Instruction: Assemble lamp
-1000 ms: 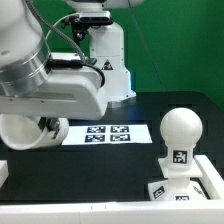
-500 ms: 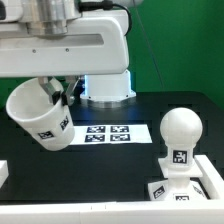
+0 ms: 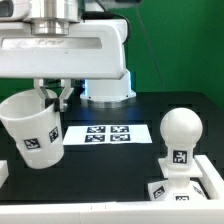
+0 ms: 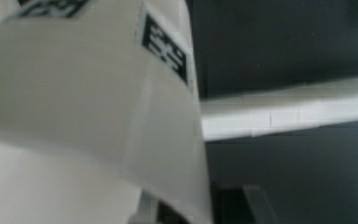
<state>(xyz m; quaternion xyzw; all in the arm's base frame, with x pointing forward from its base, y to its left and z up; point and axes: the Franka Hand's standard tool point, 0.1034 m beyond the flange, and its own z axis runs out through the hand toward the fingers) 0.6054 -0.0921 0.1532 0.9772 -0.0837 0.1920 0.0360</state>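
The white tapered lamp shade (image 3: pixel 32 132) hangs in the air at the exterior view's left, open end up and slightly tilted, with a tag on its side. My gripper (image 3: pixel 53 100) is shut on its rim, one finger inside and one outside. The round-headed bulb (image 3: pixel 181 128) stands in the blocky base (image 3: pixel 186 183) at the exterior view's right, well apart from the shade. In the wrist view the shade (image 4: pixel 78 120) fills most of the picture, its tag (image 4: pixel 167 45) showing; one dark finger (image 4: pixel 247 205) shows beside it.
The marker board (image 3: pixel 108 133) lies flat on the black table between the shade and the base. The arm's white pedestal (image 3: pixel 108 88) stands behind it. A white edge piece (image 3: pixel 4 174) sits at the exterior view's left border.
The arm has swung and risen, carrying the shade. The shade has turned from lying low and sideways to open end up, and has stayed at the exterior view's left.
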